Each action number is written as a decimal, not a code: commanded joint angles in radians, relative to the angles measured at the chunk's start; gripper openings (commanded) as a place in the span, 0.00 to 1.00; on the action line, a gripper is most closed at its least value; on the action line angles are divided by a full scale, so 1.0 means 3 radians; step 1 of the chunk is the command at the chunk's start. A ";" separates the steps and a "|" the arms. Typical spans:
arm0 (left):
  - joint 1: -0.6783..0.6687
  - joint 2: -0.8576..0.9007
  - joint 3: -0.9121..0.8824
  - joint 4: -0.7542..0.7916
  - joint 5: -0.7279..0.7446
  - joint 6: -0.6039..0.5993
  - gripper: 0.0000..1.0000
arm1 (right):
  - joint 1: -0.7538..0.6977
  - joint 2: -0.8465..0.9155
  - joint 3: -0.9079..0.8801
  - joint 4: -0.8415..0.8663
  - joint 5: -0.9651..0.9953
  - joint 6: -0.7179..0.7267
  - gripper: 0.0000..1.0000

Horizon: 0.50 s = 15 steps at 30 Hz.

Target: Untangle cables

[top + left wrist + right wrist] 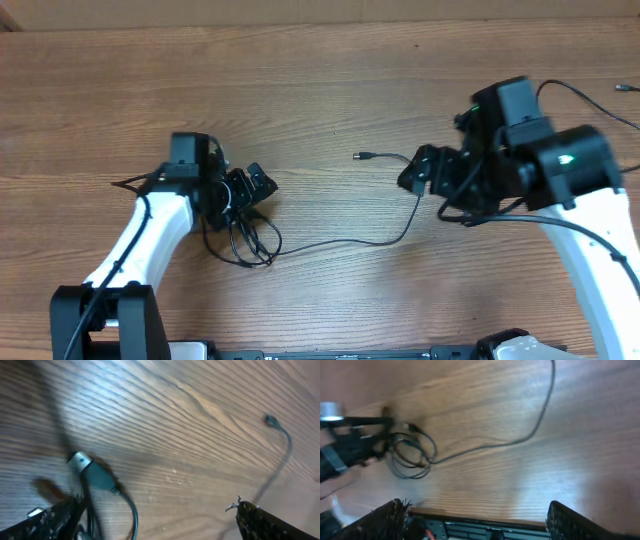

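Note:
A tangle of thin black cables (pixel 243 243) lies on the wooden table just in front of my left gripper (pixel 250 190). One cable (pixel 395 238) runs right from the tangle, bends up under my right gripper (pixel 425 172) and ends in a plug (pixel 362 156). In the left wrist view my left gripper (pixel 152 507) is open, with a silver-tipped plug (pixel 80 461) and its cord beside the left finger (pixel 50 520). In the right wrist view my right gripper (pixel 476 505) is open over bare wood, with the tangle (pixel 410 455) far off to the left.
A black frame (pixel 495 529) runs along the table's near edge, seen in the right wrist view. A thin black wire (pixel 585 97) loops on the table at the back right, with a small object (pixel 626 88) beside it.

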 commanded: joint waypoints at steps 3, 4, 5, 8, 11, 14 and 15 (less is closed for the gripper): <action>0.0284 0.0015 0.0582 -0.0553 0.0599 0.0790 0.77 | 0.0264 -0.0028 -0.0173 0.0034 0.0543 0.0600 0.89; 0.0301 0.0015 0.0697 -0.0699 0.0594 0.0861 0.74 | 0.0299 -0.0028 -0.0198 0.0051 0.0586 0.0622 0.89; 0.0313 0.0015 0.0833 -0.0870 0.0587 0.0950 0.71 | 0.0329 -0.0028 -0.0223 0.0074 0.0624 0.0637 0.89; 0.0300 0.0015 0.1211 -0.1342 0.0584 0.1138 0.61 | 0.0374 -0.0028 -0.0275 0.0172 0.0649 0.0635 0.89; 0.0258 0.0015 0.1516 -0.1764 0.0483 0.1254 0.49 | 0.0374 -0.0028 -0.0333 0.0278 0.0645 0.0636 0.90; 0.0223 0.0015 0.1712 -0.2181 0.0083 0.1244 0.49 | 0.0374 -0.0028 -0.0399 0.0327 0.0646 0.0635 0.90; 0.0220 0.0015 0.1759 -0.2344 -0.0139 0.1180 0.54 | 0.0374 -0.0028 -0.0412 0.0324 0.0646 0.0635 0.90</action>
